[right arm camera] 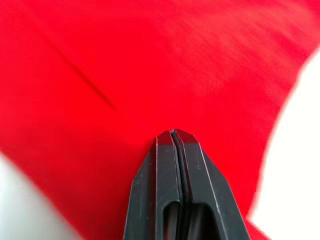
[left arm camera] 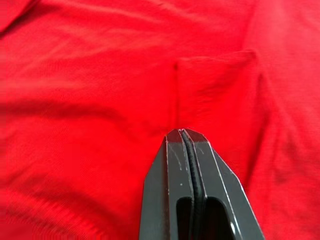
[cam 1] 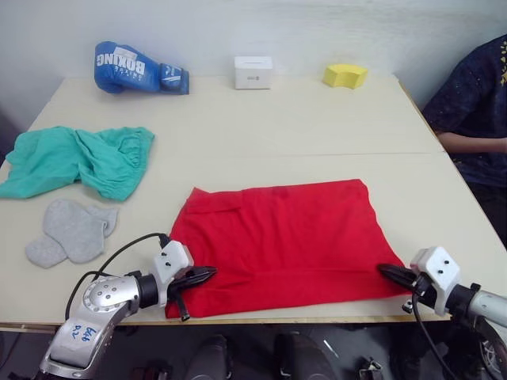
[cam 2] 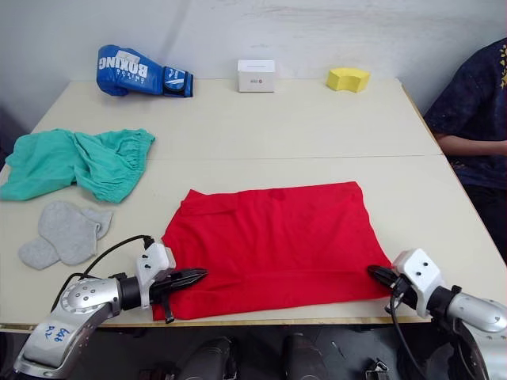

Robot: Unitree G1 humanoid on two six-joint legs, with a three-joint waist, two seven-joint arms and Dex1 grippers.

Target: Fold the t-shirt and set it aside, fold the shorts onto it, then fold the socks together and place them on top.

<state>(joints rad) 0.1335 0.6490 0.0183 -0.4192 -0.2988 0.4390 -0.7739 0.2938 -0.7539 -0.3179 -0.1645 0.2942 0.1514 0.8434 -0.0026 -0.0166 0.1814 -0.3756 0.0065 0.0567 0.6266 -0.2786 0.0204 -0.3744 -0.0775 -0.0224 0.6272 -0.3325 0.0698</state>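
A: On the table, from the left eye, what do you see?

B: The t-shirt lies flat near the front edge, folded into a wide red block. The shorts sit in a green heap at about 10 o'clock from it. The socks lie just below the shorts, at about 9 o'clock from the shirt.

A: And the arms?

B: The left gripper is on the shirt's front left corner. The right gripper is at the front right corner.

A: From the right eye?

B: At the far edge, around 12 o'clock, stand a blue boxing glove, a white box and a yellow sponge. A person's dark sleeve shows at 3 o'clock.

A: The left wrist?

B: The 2 black fingers are pressed tight together, tips on the red cloth. I cannot tell if any cloth is pinched between them.

A: The right wrist?

B: Same there. The 2 fingers are squeezed together over red cloth, close to its edge, with pale table on both sides. I cannot tell if they hold cloth.
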